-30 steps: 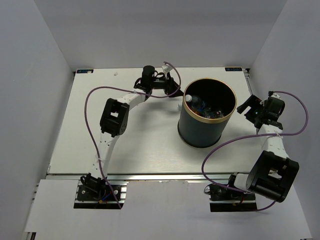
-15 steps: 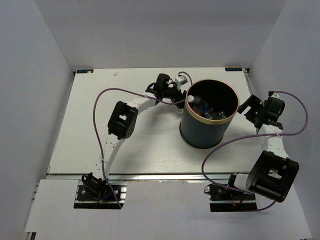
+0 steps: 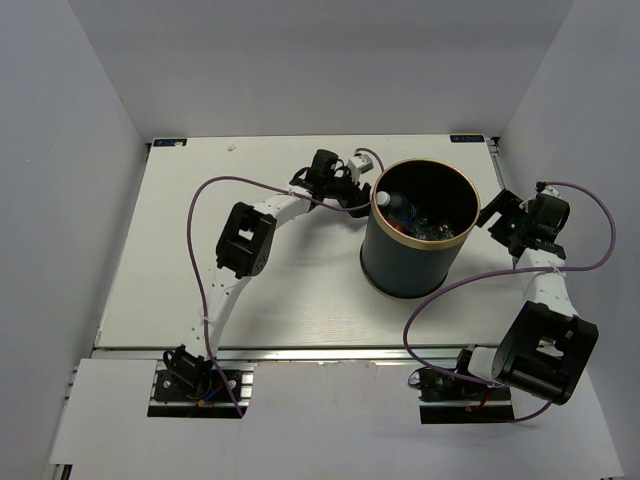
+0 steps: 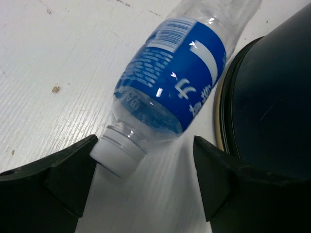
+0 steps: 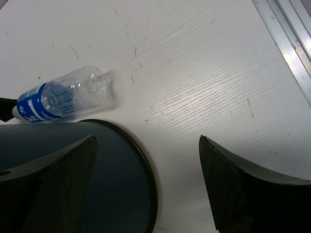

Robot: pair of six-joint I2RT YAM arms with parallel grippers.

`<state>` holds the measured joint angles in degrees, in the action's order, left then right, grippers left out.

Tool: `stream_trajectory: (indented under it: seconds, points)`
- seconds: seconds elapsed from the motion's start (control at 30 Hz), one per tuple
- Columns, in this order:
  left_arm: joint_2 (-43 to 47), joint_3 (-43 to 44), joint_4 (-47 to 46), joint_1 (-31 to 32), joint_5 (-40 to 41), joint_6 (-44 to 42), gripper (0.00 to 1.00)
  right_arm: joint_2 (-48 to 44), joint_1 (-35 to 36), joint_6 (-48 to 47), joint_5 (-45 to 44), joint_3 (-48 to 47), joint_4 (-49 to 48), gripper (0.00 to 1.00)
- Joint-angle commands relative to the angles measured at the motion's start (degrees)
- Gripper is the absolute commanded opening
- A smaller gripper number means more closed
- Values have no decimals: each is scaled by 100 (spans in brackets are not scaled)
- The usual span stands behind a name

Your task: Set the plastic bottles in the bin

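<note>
ok so the bottle with a blue label (image 4: pixel 167 92) is not in the bin (image 3: pixel 405 265); it's lying on its side on the white surface (image 3: pixel 290 270), out at the bin's far-left side, snug along the foot of the bin; can't tell if the two actually touch. Its white cap points back at the left wrist camera and the clear end points away.

The left end effector (image 4: pixel 145 141) is down low at that bottle with its jaws spread wide, one on each side of the cap end; the near finger (image 4: pixel 63 174), on the left of the wrist view, sits just beside the cap; the other finger (image 4: pixel 223 184) is off the neck with bare surface between; so it's released, nothing gripped.

The right end effector (image 5: pixel 146 141) is over on the bin's right side, also spread wide and holding nothing; between its jaws you just get the dark bin wall and scratched white surface; the same bottle shows past the bin's curve in that view, a bit blurry.

From the top view the bin stands upright, right of centre on the surface, black with a gold rim; down inside, a white-capped bottle (image 3: pixel 393 206) lies near the left wall, and next to it there's a darker jumble (image 3: pixel 432 229) too small to sort out. Purple cables (image 3: pixel 195 230) loop off both arms.
</note>
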<state>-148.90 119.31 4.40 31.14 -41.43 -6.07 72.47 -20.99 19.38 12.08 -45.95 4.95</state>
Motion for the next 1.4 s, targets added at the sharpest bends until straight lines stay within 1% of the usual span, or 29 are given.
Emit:
stream_trajectory:
  seconds: [0.0,0.03,0.1,0.13,0.2,0.23,0.3,0.33,0.37,0.4,0.5,0.6,0.67,0.77,0.8,0.97,1.0,1.03,1.17,1.23,1.37]
  points:
    - [71,-39,53,59,21,-202,83,-84,-36,49,58,-54,-187,89]
    - [159,-204,-27,59,-40,-185,75,-84,-36,49,67,-45,-205,89]
    - [291,-407,-343,59,-233,-132,68,-84,-36,49,58,-45,-214,89]
    - [431,-582,-396,59,-277,-132,59,-75,-36,49,67,-45,-214,89]
    - [572,-733,-633,59,-444,-114,52,-75,-36,49,76,-45,-223,89]
    - [729,-881,-703,59,-471,-105,46,-75,-36,49,84,-45,-223,89]
    - [914,-1040,-730,59,-524,-166,43,-57,-36,49,93,-45,-223,89]
    - [1107,-1128,-748,59,-533,-193,40,-57,-36,49,111,-45,-223,89]
    - [1222,-1355,-835,59,-533,-202,34,-49,-36,49,128,-54,-223,89]
    - [1336,-1479,-897,59,-550,-237,30,-48,-36,57,137,-54,-231,89]
    - [1837,-2033,-1152,59,-524,-298,17,-66,-36,66,181,-54,-231,89]
    - [2373,-2595,-1459,59,-428,-290,0,-92,-36,75,199,-36,-258,89]
    - [2767,-2946,-1626,33,-392,-229,0,-110,-36,75,234,-19,-284,89]
    - [3120,-3229,-1820,-11,-208,-132,0,-110,-36,75,260,-19,-293,89]
    - [3322,-3377,-1838,-20,19,-106,0,-119,-36,84,269,-19,-293,89]
    - [3929,-3782,-2118,-169,503,306,0,-145,-36,84,269,-10,-293,89]
    - [4174,-3914,-2197,-187,635,351,0,-145,-36,93,269,-1,-293,89]
    - [4298,-3958,-2216,-187,836,360,0,-145,-36,93,295,-1,-302,89]
    - [4940,-4082,-2295,-187,996,492,0,-163,-36,136,374,25,-381,89]
    - [5238,-3969,-2207,-187,1058,554,0,-136,-36,163,523,69,-433,89]
    - [5564,-3713,-1909,-178,1102,493,0,-75,-36,163,577,25,-434,89]
